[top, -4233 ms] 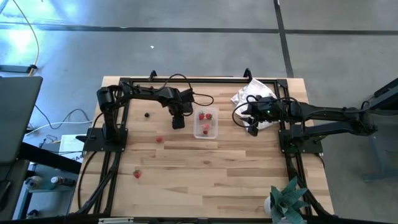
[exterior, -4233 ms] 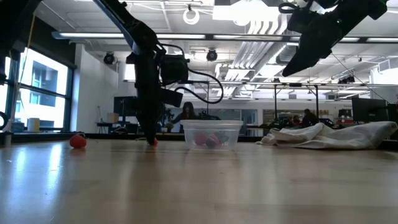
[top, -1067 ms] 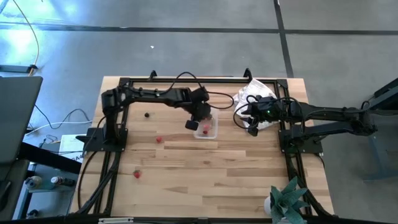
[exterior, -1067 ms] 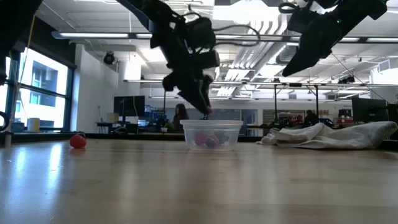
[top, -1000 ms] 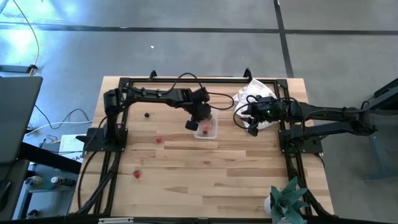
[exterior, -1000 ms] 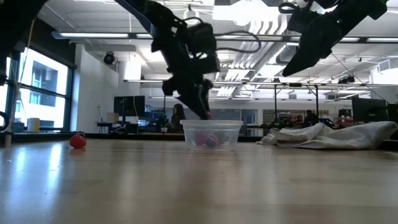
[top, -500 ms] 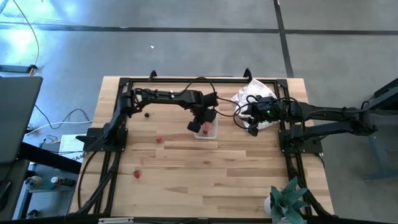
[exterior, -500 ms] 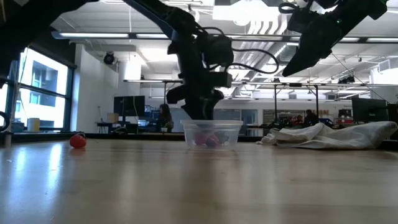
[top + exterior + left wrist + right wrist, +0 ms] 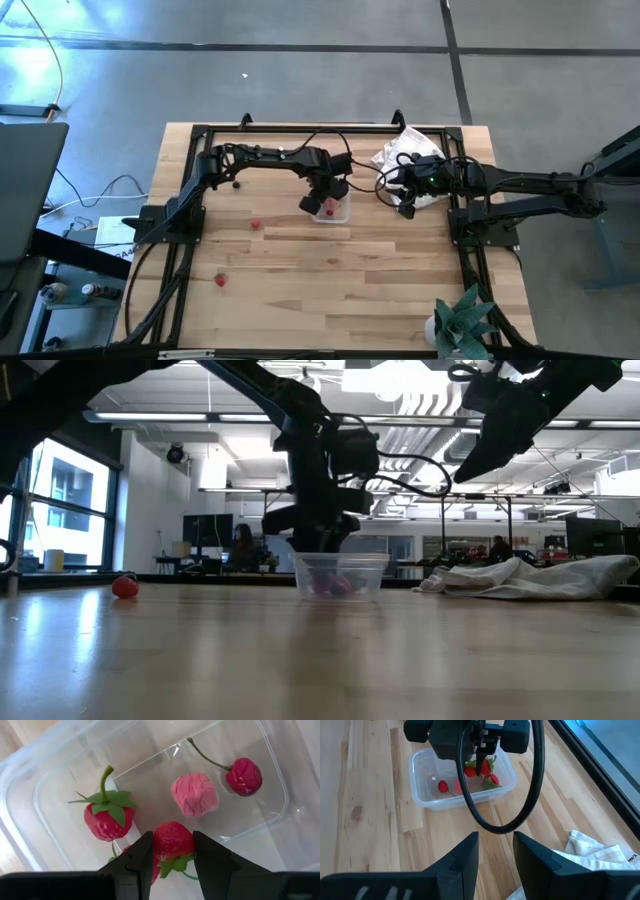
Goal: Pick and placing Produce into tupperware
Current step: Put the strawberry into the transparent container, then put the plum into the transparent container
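Note:
The clear tupperware tub (image 9: 338, 209) (image 9: 340, 576) (image 9: 462, 777) stands on the wooden table. Inside it lie a leafy strawberry (image 9: 107, 821), a pink ball (image 9: 194, 795) and a red cherry with a stem (image 9: 244, 776). My left gripper (image 9: 172, 840) (image 9: 320, 203) (image 9: 318, 542) reaches down into the tub, shut on another strawberry. Two red pieces (image 9: 256, 225) (image 9: 220, 280) and a dark one (image 9: 236, 184) lie loose on the table left of the tub. My right gripper (image 9: 495, 845) (image 9: 405, 207) hangs open, raised, right of the tub. My left gripper pinches a red strawberry (image 9: 172, 839) between its two fingers (image 9: 141, 857), which lie on the berry's opposite sides. The fingers point down from above into the tub. The berry's green leaves (image 9: 175, 865) face the wrist. Whether the berry rests on the tub's floor cannot be told.
A crumpled white cloth (image 9: 405, 150) (image 9: 540, 580) lies at the far right of the table, under the right arm. A green plant (image 9: 462, 320) stands at the near right corner. Black frame rails (image 9: 185, 250) run along the table's left, right and far sides.
My left gripper, holding the strawberry, has moved a little right over the tub, turned from a slant to point straight down, and now has its fingertips inside the tub. The right arm has kept still.

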Controlling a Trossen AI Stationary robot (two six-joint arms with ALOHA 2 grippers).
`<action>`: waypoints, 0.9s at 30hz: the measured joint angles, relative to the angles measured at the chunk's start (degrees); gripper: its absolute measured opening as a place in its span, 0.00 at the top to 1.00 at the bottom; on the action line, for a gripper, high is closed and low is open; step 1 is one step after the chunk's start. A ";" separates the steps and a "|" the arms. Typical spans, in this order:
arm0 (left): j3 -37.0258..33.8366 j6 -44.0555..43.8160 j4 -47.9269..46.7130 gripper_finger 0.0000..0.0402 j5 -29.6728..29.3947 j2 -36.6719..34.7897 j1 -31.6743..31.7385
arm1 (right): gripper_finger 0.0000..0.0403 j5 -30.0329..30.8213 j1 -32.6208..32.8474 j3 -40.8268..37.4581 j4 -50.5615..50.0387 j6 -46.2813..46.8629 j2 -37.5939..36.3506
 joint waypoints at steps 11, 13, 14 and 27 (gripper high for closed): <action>0.00 0.09 -0.21 0.72 0.22 0.00 -0.37 | 0.72 0.00 0.00 0.00 0.01 0.00 0.00; 0.00 0.09 -0.04 0.70 0.22 0.00 -0.38 | 0.72 0.00 0.02 0.00 0.00 0.00 0.00; 0.00 0.08 0.22 0.68 0.22 0.00 -0.39 | 0.72 0.00 0.02 0.00 0.00 0.00 0.00; 0.00 -0.54 0.22 0.57 0.22 -0.06 -0.37 | 0.72 0.00 0.00 0.00 0.00 0.00 0.00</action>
